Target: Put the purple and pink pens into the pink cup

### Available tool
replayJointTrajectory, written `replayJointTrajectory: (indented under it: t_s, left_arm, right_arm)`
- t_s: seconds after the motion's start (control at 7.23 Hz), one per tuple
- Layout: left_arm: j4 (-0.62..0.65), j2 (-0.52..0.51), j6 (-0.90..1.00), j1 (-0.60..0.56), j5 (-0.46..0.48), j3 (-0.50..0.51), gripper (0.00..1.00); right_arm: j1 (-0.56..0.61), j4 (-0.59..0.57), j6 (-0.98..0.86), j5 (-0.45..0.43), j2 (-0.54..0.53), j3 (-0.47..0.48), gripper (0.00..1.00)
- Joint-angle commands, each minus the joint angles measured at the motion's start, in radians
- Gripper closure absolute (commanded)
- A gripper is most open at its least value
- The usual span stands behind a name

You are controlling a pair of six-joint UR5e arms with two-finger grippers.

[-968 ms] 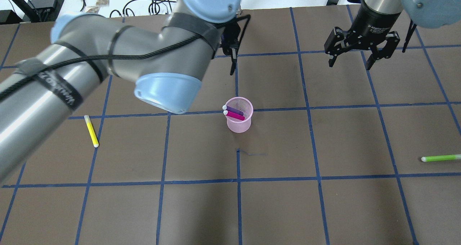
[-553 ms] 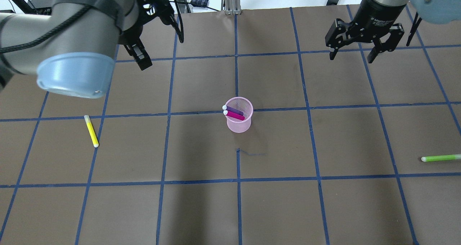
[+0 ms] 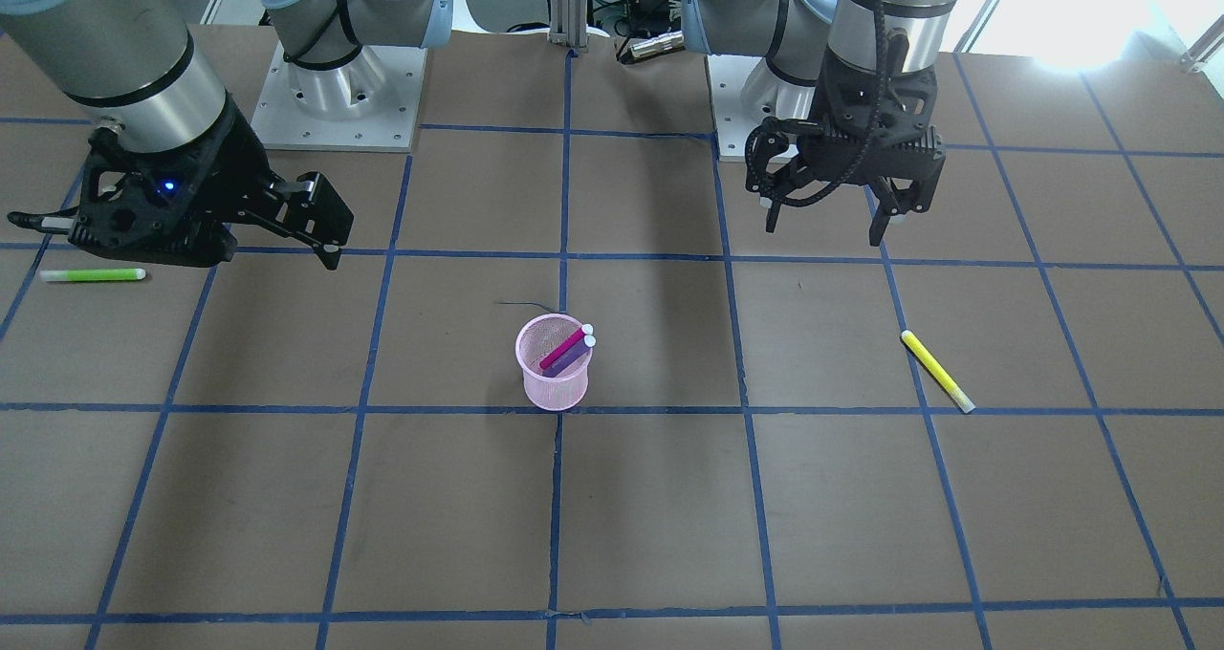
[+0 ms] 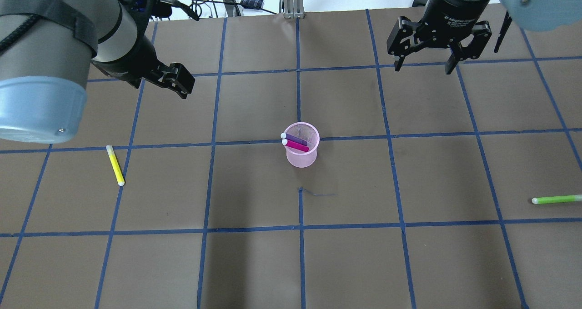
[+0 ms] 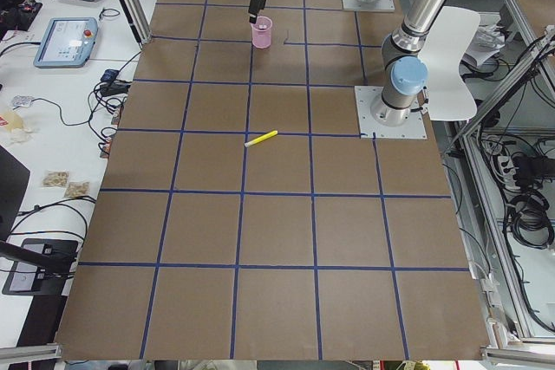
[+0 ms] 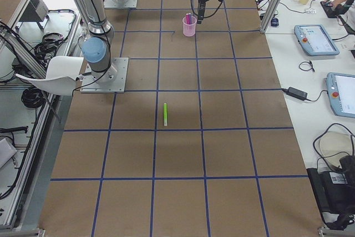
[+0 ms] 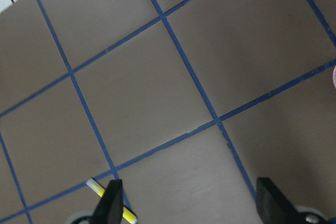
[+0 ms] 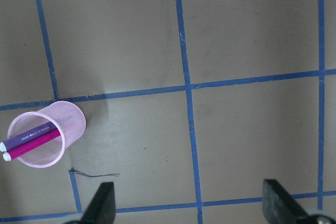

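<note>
Front view: the pink cup (image 3: 553, 382) stands mid-way across the counter (image 3: 669, 516), with the purple pen (image 3: 571, 357) and pink pen (image 3: 562, 349) both inside, leaning on its rim. The left claw (image 3: 822, 231) hangs well apart, spread wide and empty. Overhead, the right claw (image 4: 423, 68) is wide and empty too. The risk I see is a low arm sweep clipping those protruding caps and tipping the light cup.

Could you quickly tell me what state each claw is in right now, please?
Left claw: open, holding nothing.
Right claw: open, holding nothing.
</note>
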Motion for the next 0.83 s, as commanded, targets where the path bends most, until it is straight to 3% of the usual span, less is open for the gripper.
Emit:
replayJointTrajectory:
  t_s: [0.0,0.55,0.69]
  left_arm:
    - [-0.043,0.007,-0.106,0.02,-0.066,-0.001,0.0]
    - [-0.046,0.007,-0.12,0.012,-0.046,0.001,0.0]
    - [-0.055,0.007,-0.138,0.012,0.007,0.001,0.0]
  right_arm:
    - [0.003,-0.003,0.004,-0.002,0.003,0.005,0.0]
    - [-0.002,0.003,0.007,0.0,0.0,-0.003,0.0]
    - [-0.002,0.002,0.006,0.0,0.001,0.002,0.0]
